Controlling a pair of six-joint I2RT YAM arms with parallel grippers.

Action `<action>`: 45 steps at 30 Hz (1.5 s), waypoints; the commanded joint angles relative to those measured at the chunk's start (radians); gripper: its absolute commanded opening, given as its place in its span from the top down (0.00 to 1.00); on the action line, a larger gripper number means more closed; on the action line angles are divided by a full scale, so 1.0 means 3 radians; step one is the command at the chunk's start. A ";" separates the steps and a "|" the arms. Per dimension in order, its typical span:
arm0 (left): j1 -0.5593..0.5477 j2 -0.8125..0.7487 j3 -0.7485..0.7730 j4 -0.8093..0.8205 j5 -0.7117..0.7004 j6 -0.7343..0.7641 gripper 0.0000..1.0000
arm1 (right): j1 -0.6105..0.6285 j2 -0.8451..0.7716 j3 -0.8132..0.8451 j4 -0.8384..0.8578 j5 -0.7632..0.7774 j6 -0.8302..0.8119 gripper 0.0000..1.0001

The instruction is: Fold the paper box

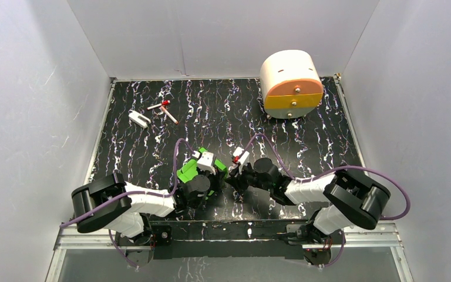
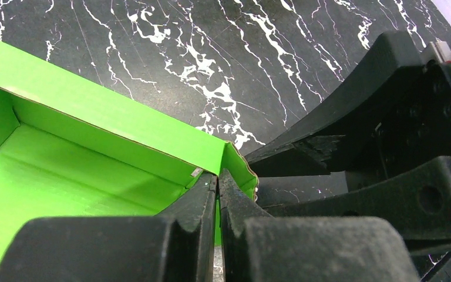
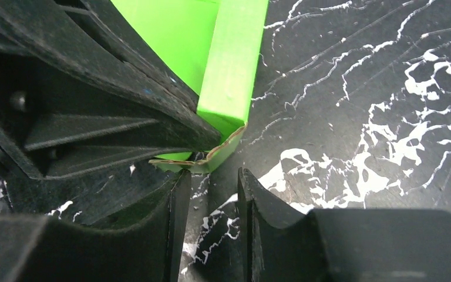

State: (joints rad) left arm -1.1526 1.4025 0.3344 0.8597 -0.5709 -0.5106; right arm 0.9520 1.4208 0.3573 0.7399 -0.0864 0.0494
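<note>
1. Green card of the paper box (image 1: 189, 170) lay near the middle of the table (image 1: 223, 111), slightly to the left, with one wall raised.
2. Left gripper (image 2: 217, 189) was pinched tight on that wall's corner.
3. Right gripper (image 3: 211, 179), jaws partly apart and empty, sat just beside the same corner. It should probably press the flap in squarely while the left anchors the card.
4. Drawer unit (image 1: 290, 82) stood near the far right corner.

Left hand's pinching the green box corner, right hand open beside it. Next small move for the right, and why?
Probably nudge the right hand forward so its open jaws straddle the crumpled corner of the paper box, then close. The left hand is shut on the wall there; the right grips nothing, only table between its jaws, the corner just ahead.
</note>
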 commanded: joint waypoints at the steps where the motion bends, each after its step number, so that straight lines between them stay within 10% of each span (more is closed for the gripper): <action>1: 0.0017 -0.0035 -0.0038 0.0064 0.0077 -0.0056 1.00 | 0.0007 0.0070 0.0034 0.0591 -0.0127 0.0098 0.56; 10: 0.0057 -0.0135 -0.0110 0.0128 0.0174 -0.0113 1.00 | 0.0007 0.0223 -0.0043 0.1023 0.0221 0.0250 0.53; 26: 0.0366 -0.1005 -0.0318 -0.0376 0.0638 -0.0454 0.64 | 0.0005 0.0434 -0.0015 0.1107 0.0079 0.0184 0.54; 36: 0.1221 -0.1399 -0.0358 -0.0724 0.1361 -0.0911 0.45 | 0.0009 0.0465 0.0006 0.1100 0.0043 0.0187 0.55; 45: 0.2204 -0.0911 -0.0039 -0.0543 0.2731 -0.1310 0.49 | 0.0044 0.0477 -0.0005 0.1133 0.0050 0.0211 0.53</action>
State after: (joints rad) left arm -0.5922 1.0496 0.2596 0.6418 -0.0124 -0.8169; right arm 0.9562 1.5597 0.3313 1.0000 -0.0708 0.1169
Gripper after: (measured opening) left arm 0.538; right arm 0.469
